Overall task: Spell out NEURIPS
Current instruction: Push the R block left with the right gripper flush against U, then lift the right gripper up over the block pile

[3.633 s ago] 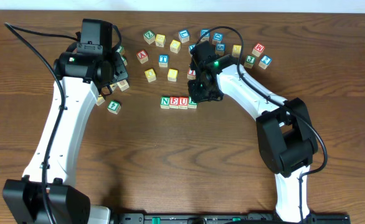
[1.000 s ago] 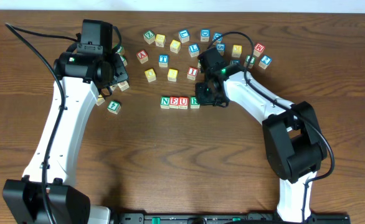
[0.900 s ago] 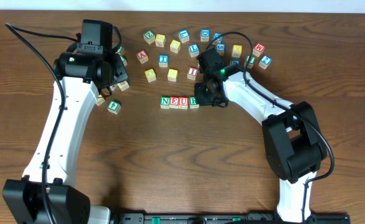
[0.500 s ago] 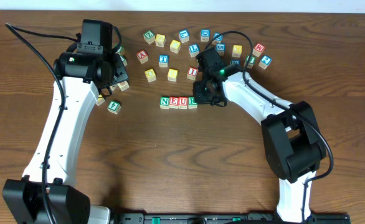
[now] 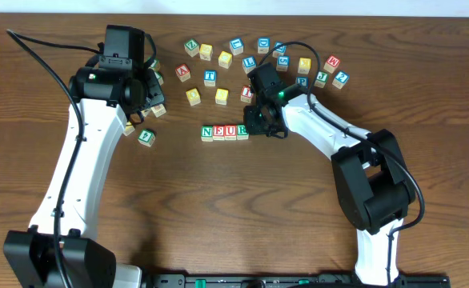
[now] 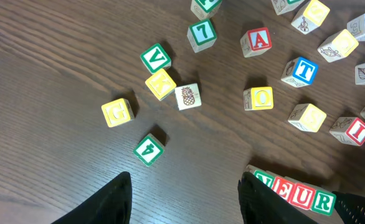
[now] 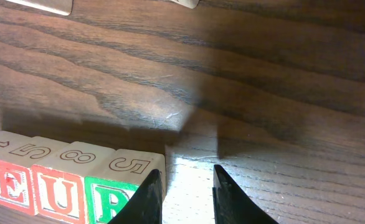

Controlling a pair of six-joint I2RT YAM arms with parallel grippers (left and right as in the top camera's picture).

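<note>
Brown wood table [image 5: 218, 208], seen from above: four cubes stand in a row [image 5: 225, 132] that reads N, E, U, R. The right gripper [image 5: 254, 126] is just beside the R, and loose cubes [image 5: 210, 78] lie behind. From the left wrist, the left gripper [image 6: 185, 186] has its jaws spread wide, holding nothing, with the row at the lower right. From the right wrist, the jaws are a little apart over bare wood, and one finger [image 7: 148, 196] is right by the R [image 7: 117, 196].

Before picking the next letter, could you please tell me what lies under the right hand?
Under the right hand, bare table shows between its fingers, with the R block right beside one finger. Overhead, the arm covers this spot; whether finger and block touch is unclear.
</note>
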